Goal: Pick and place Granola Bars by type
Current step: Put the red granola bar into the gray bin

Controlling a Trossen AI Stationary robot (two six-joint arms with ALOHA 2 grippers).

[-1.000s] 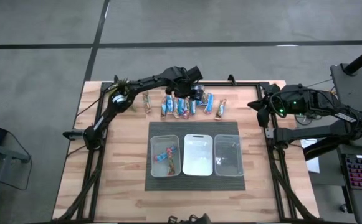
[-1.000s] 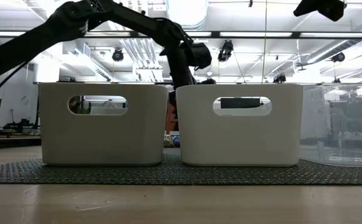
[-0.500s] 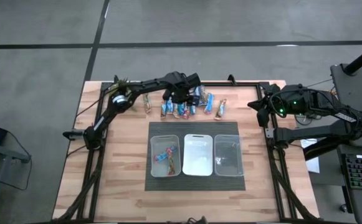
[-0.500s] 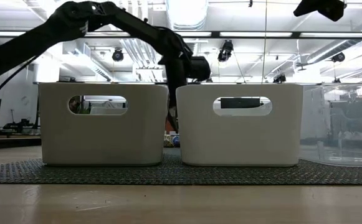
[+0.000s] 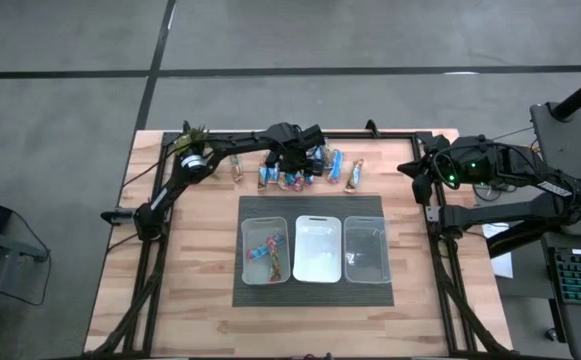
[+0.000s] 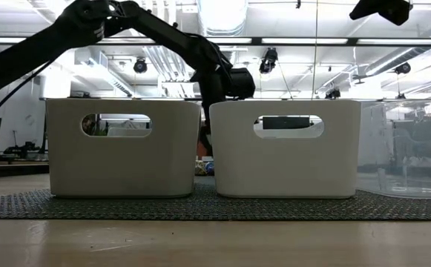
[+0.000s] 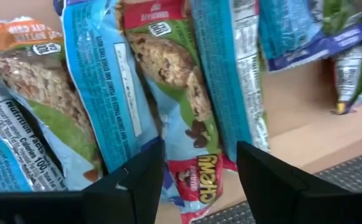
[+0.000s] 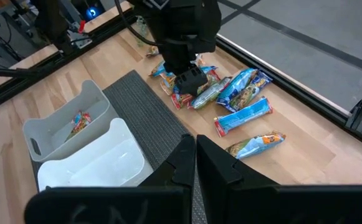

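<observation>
Three bins (image 5: 317, 250) sit beside the Granola Bars (image 5: 342, 170).

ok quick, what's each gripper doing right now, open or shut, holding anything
Left gripper: open, fingers astride a red-ended chewy granola bar in a blue wrapper in the row on the table, not gripping it.
Right gripper: shut, empty, waiting at the table's right edge.

I see three bins (image 5: 317, 249) side by side on a mat (image 5: 250, 290) mid-table. Granola Bars (image 5: 332, 164) lie in a row behind the mat. Left gripper (image 5: 292, 166) sits over that row; right gripper (image 5: 417, 168) waits at the table's right edge.
</observation>
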